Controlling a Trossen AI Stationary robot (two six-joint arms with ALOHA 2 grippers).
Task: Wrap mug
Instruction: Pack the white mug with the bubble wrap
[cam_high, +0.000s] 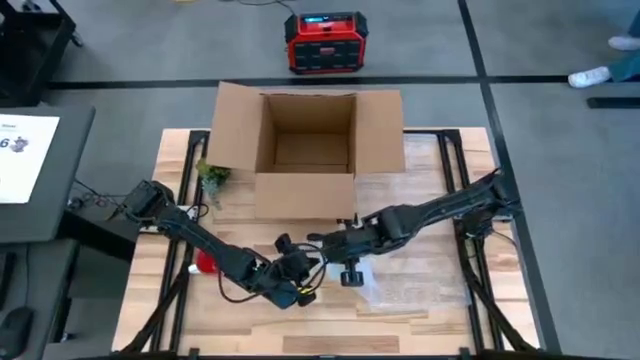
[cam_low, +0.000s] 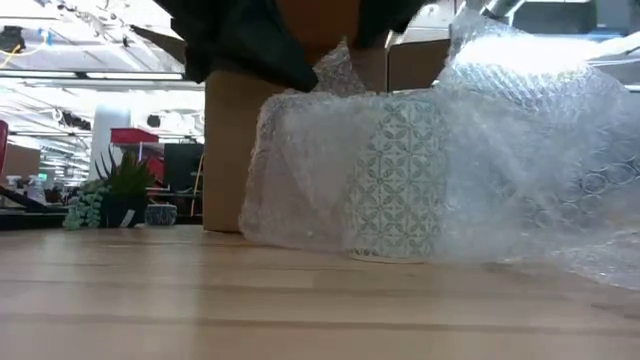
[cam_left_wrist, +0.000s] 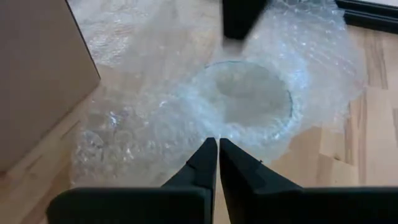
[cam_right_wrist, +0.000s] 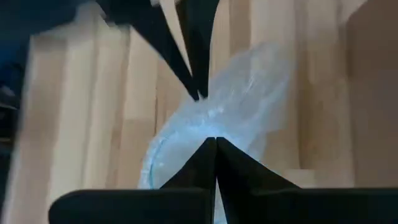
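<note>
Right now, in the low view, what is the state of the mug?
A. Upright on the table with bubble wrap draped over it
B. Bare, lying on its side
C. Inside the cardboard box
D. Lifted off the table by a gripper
A: the patterned mug stands upright on the wooden table, with bubble wrap draped over and around it, in front of the cardboard box.

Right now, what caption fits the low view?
Patterned mug standing on wooden table, draped in bubble wrap.

Open cardboard box and small plant behind; front table seemingly clear.
</note>
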